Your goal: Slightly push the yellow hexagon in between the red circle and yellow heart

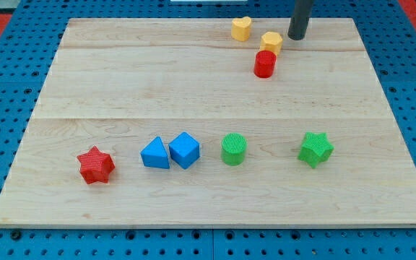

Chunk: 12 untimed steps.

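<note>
No jaws here, only a straight rod. My tip point(297, 36) down on the table point(193, 79) near the view's top, just to the right of the yellow hexagon point(271, 41), close but seemingly not touching. Yellow heart point(241, 28) up and to the left of the hexagon; red circle point(264, 63) just below it, nearly touching. Gap between heart and circle lying left and slightly down from the hexagon, so a short nudge toward the view's left likely suffices. Well apart, along the bottom: red star point(96, 165), blue triangle point(154, 154), blue cube point(185, 149), green cylinder point(233, 149), green star point(315, 149).

One camera looks down at a slant from the wooden board's point(215, 108) near edge, framing it whole.
</note>
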Tool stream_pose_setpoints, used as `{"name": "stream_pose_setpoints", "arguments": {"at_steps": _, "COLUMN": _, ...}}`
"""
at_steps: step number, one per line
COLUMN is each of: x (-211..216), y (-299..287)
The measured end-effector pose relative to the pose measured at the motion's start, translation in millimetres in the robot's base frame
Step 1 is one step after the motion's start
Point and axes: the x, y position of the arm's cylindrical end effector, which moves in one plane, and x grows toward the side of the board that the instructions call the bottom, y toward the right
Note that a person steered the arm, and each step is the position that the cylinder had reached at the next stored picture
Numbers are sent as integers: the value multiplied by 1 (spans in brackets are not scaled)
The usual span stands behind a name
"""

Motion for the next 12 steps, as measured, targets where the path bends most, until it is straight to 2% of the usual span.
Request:
{"name": "stream_pose_setpoints", "arguments": {"at_steps": 4, "x": 18, "y": -44}}
{"name": "stream_pose_setpoints", "arguments": {"at_steps": 7, "x": 53, "y": -31}}
{"name": "stream_pose_setpoints", "arguments": {"at_steps": 10, "x": 59, "y": -71}}
{"name": "stream_pose_setpoints", "arguments": {"at_steps": 11, "x": 58, "y": -39}}
{"name": "stream_pose_setpoints", "arguments": {"at_steps": 12, "x": 43, "y": -39}}
